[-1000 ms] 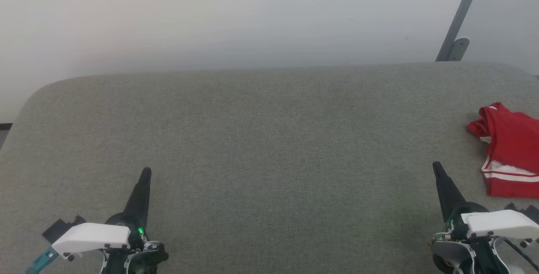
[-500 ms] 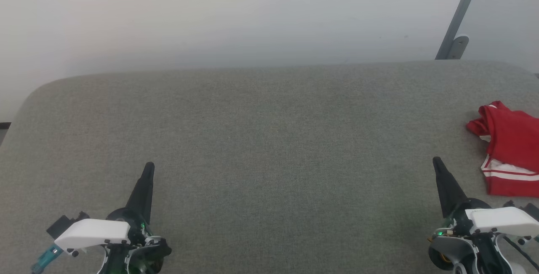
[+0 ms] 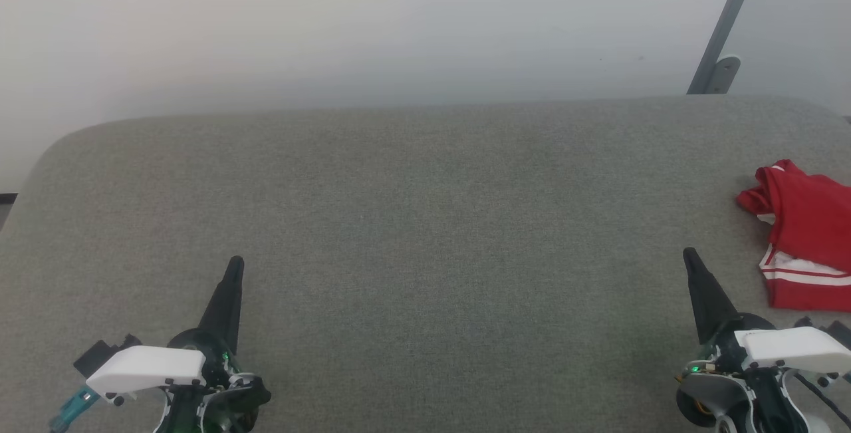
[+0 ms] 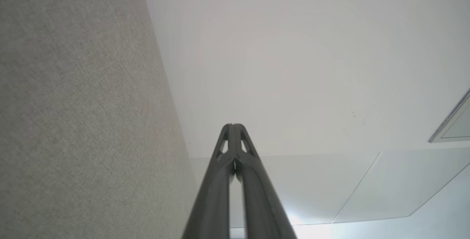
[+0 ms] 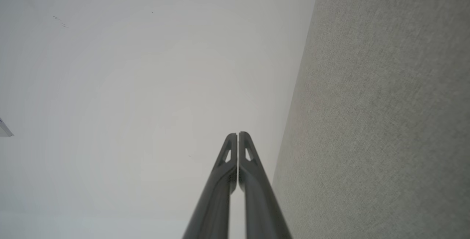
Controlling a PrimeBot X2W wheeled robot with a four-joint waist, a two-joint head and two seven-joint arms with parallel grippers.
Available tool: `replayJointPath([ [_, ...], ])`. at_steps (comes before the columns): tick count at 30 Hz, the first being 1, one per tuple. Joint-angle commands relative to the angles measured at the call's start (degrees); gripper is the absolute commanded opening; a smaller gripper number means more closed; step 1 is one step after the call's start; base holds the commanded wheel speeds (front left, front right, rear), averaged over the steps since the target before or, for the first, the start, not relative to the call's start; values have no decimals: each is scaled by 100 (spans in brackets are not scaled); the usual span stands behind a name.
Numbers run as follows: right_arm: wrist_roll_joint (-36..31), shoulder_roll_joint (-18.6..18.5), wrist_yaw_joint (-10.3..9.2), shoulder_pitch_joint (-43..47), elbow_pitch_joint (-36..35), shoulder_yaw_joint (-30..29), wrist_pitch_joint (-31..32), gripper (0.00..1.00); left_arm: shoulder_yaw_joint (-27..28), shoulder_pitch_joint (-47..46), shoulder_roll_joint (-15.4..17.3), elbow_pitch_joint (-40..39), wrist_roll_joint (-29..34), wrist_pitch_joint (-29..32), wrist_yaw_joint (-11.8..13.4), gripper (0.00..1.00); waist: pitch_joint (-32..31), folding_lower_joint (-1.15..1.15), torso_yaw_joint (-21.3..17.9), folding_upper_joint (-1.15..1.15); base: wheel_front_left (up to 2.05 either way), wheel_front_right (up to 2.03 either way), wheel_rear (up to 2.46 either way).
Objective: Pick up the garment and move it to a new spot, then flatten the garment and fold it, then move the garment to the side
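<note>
Red garment — folded at grey fabric surface's right edge | left gripper, right gripper — both closed, empty

Coarse grey woven cloth, matt, across tabletop. Soft red cloth with white striped trim on jersey, far right. Dark matt plastic on left gripper and right gripper. Smooth matt paint on wall.

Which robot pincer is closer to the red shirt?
Right. The right pincer sits just beside the red shirt, not touching; the left pincer is far across the grey surface.
</note>
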Motion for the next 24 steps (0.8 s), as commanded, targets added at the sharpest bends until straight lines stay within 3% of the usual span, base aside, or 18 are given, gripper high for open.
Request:
replayJointPath([
  [1,22,20,0,-35,-21,-6,15,0,13,-61,-9,-3,-18,18,-16,0,0,0,0,0,0,0,0],
  [24,22,20,0,-35,-21,-5,14,0,11,-61,-9,-3,-19,17,-16,0,0,0,0,0,0,0,0],
])
